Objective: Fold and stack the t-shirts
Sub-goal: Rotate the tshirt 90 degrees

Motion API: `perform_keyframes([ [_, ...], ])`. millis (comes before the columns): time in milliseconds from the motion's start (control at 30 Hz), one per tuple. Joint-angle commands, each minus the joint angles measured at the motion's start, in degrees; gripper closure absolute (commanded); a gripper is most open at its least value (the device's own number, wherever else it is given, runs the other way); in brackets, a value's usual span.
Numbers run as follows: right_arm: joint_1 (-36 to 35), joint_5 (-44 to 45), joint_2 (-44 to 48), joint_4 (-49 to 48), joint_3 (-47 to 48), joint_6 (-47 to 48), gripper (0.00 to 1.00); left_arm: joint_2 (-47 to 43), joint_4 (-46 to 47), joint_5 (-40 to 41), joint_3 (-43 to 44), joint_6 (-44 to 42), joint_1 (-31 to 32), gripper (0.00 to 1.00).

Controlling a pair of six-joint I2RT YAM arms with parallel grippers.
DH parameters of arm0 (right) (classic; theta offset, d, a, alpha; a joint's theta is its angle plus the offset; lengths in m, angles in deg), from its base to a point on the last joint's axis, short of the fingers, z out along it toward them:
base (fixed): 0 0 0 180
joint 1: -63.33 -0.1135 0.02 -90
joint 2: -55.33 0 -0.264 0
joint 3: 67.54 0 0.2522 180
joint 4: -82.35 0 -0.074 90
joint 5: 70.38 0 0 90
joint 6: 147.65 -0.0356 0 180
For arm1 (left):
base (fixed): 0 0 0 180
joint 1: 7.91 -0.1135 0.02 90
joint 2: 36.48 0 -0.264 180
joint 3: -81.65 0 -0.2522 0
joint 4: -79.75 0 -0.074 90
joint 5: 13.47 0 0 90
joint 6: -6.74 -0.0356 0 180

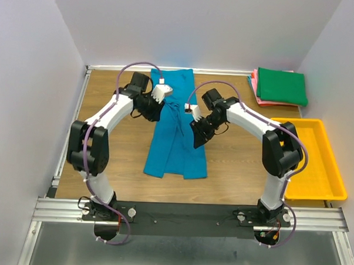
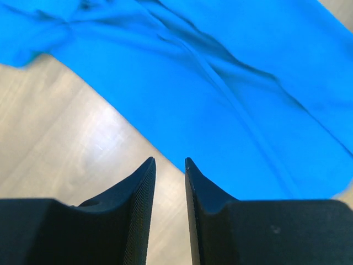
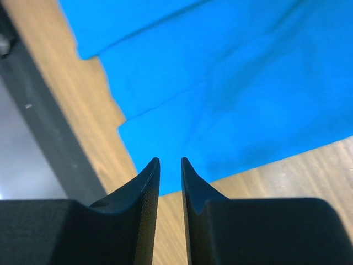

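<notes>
Teal-blue t-shirt (image 1: 177, 145) lies flat below left pincer (image 2: 170, 160) and right pincer (image 3: 170, 159).

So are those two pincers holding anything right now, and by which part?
Nothing is held. The left pincer and the right pincer each stand slightly parted with an empty gap, hovering by the teal-blue t-shirt.

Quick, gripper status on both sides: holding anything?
Left gripper: jaws slightly open, holding nothing, by the edge of the teal-blue t-shirt.
Right gripper: jaws slightly open, holding nothing.
</notes>
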Motion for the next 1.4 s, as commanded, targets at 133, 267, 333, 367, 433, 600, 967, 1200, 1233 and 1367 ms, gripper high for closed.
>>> perform_keyframes([
  [133, 0.04, 6.25, -5.59, -6.22, -2.05, -5.07, 0.74, -8.20, 5.34, -6.60, -19.28, 1.86, -0.15, 0.71],
  [267, -0.22, 3.97, -7.61, -7.98, -4.16, -7.45, 0.74, -9.52, 4.21, -4.33, -22.64, 1.52, 0.73, 0.75],
  [333, -0.66, 3.70, -8.05, -8.51, -4.95, -7.72, 0.75, -8.91, 2.72, -3.53, -23.25, 1.00, 1.08, 0.78],
  [367, -0.92, 3.53, -8.23, -8.69, -5.13, -7.98, 0.75, -8.47, 2.45, -2.14, -23.34, 0.73, 1.34, 0.81],
  [433, -1.45, 3.17, -8.93, -9.13, -5.57, -8.42, 0.75, -7.33, 0.88, -2.21, -22.99, -1.19, 2.57, 0.86],
  [600, -2.86, 0.72, -9.63, -9.13, -6.27, -9.56, 0.75, -4.34, -3.35, 0.60, -22.37, -5.77, 8.80, 0.89],
  [967, -3.38, -5.96, -4.27, -8.17, -11.02, -9.56, 0.71, -8.98, -11.61, -0.63, -22.29, -12.27, 12.60, 0.85],
  [1200, -3.03, -4.30, 1.96, -5.70, -7.42, -10.61, 0.71, -21.37, -14.16, -0.02, -23.16, -17.73, 14.70, 0.60],
  [1233, -2.86, -3.95, 3.36, -5.70, -7.15, -11.05, 0.71, -21.65, -14.25, 0.51, -23.34, -16.51, 16.71, 0.61],
  [1367, -1.81, -1.67, 5.74, -5.70, -8.99, -12.72, 0.71, -22.44, -13.29, 4.10, -26.67, -12.20, 23.39, 0.63],
])
